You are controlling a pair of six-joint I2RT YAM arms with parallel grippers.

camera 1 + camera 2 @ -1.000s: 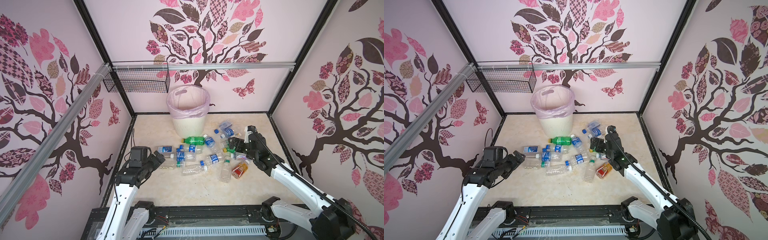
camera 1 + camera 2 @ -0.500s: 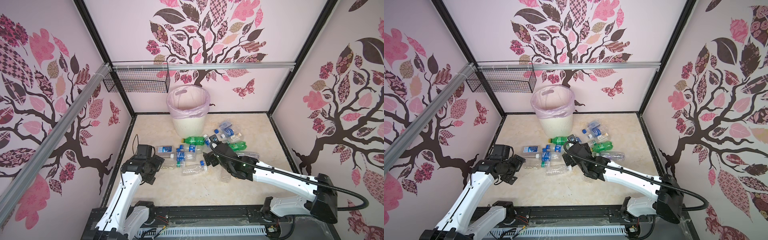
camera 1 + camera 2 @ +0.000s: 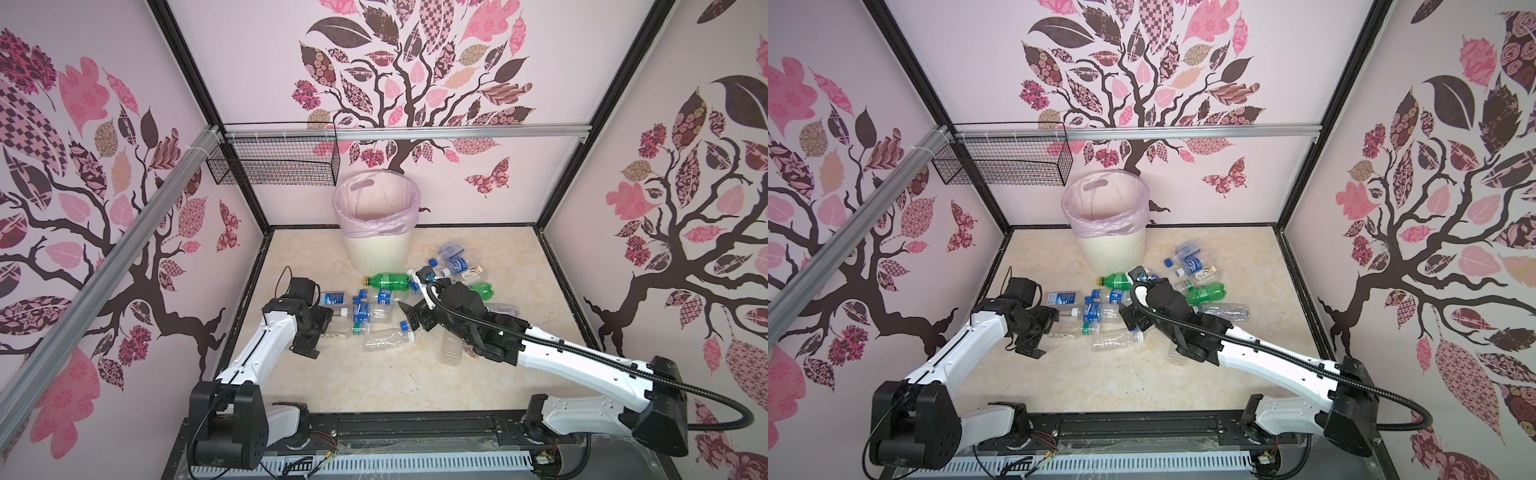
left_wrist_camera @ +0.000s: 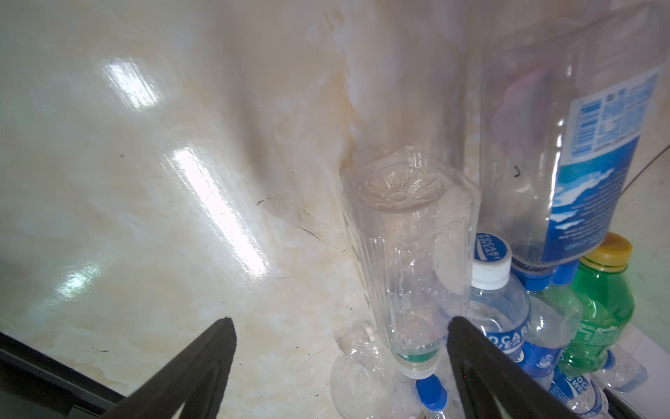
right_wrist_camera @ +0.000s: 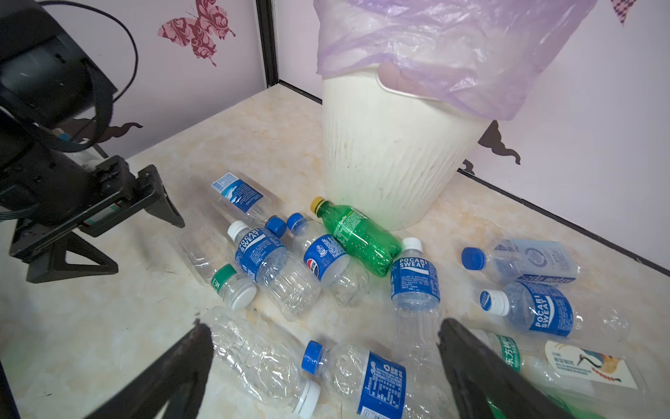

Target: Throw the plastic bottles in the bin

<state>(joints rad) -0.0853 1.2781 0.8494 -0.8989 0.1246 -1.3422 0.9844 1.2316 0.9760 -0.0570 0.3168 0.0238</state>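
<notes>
Left tool (image 4: 340, 321) and right tool (image 5: 322, 324) gape empty beside plastic bottles (image 5: 415, 275) labelled POCARI SWEAT and Sprite.

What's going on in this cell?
Two arms are set to move plastic bottles from the table into the bin. Neither holds anything. The left gripper, fingers open, is lined up at a clear green-labelled bottle at the pile's edge. The right gripper, also open, hovers over the pile's middle. No bottle shows inside the bin.
</notes>
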